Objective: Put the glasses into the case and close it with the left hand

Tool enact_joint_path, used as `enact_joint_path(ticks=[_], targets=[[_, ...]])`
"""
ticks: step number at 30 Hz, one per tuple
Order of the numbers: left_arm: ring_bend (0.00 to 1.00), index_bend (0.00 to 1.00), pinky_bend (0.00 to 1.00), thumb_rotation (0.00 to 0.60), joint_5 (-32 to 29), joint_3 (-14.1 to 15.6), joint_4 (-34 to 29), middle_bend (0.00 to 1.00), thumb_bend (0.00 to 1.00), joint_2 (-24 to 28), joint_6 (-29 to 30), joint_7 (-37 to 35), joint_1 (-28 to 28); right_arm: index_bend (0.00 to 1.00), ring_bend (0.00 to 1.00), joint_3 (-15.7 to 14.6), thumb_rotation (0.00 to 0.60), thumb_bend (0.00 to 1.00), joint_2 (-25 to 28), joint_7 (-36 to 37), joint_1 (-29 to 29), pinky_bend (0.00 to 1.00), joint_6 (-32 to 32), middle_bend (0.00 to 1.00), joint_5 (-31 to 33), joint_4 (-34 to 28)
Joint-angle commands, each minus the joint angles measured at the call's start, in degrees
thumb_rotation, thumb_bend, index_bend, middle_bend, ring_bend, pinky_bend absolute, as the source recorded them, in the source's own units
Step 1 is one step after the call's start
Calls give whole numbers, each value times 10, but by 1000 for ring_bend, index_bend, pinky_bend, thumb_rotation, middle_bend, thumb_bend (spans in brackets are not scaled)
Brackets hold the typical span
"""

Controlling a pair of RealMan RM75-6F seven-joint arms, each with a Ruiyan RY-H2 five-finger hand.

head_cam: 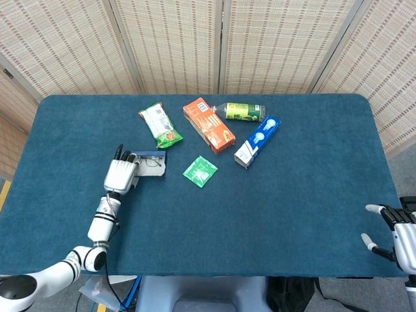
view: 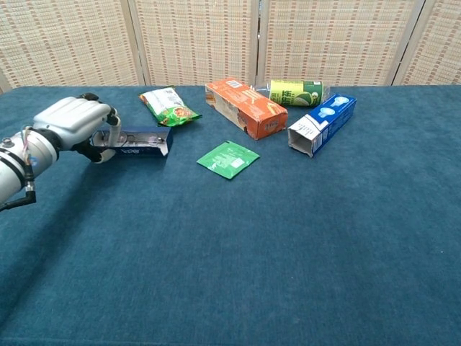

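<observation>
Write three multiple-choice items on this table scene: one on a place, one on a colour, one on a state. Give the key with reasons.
1. Where does the green packet lie?
A. in front of the orange box
B. behind the bottle
C. at the right hand

2. What colour is the glasses case?
A. red
B. dark blue
C. yellow

3. How is the left hand?
A. off the table
B. at the case's end
C. holding the bottle

Key: A, the packet sits nearer the robot than the box; B, the case's side shows blue; B, its fingers sit at the case.
</observation>
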Motion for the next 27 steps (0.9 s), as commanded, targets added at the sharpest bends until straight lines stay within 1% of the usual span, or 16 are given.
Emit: enact_joint_path(ticks=[1, 7, 12, 15, 20, 24, 27], targets=[[187, 616, 12, 600, 27, 22, -38, 293, 459, 37, 18, -24, 21, 295, 298, 0, 600, 216, 0, -4, 3, 245, -3, 308, -2, -4], [188, 617, 14, 600, 72, 59, -87, 292, 458, 98, 32, -79, 47, 295, 298, 0, 600, 215, 0, -14, 8, 244, -3, 308, -10, -14], [187, 611, 13, 600, 110, 93, -111, 279, 460, 147, 37, -134, 66, 295, 298, -1, 600, 214, 1, -23, 7, 244, 0, 308, -14, -23], [186, 601, 14, 600, 120, 104, -123, 266, 460, 167, 41, -158, 78, 295, 298, -2, 600, 214, 1, -27, 7, 245, 2, 308, -16, -27], [183, 599, 14, 600, 135, 123, -146, 246, 460, 198, 46, -171, 94, 295, 298, -3, 600, 214, 2, -35, 8, 244, 3, 308, -19, -35], [166, 600, 13, 600, 140, 137, -167, 227, 460, 226, 31, -165, 100, 295, 298, -4, 600, 214, 1, -40, 10, 244, 2, 308, -23, -40], [154, 596, 14, 600, 138, 134, -178, 216, 460, 237, 31, -160, 102, 295, 298, -4, 600, 213, 0, -42, 12, 245, 0, 308, -24, -41]])
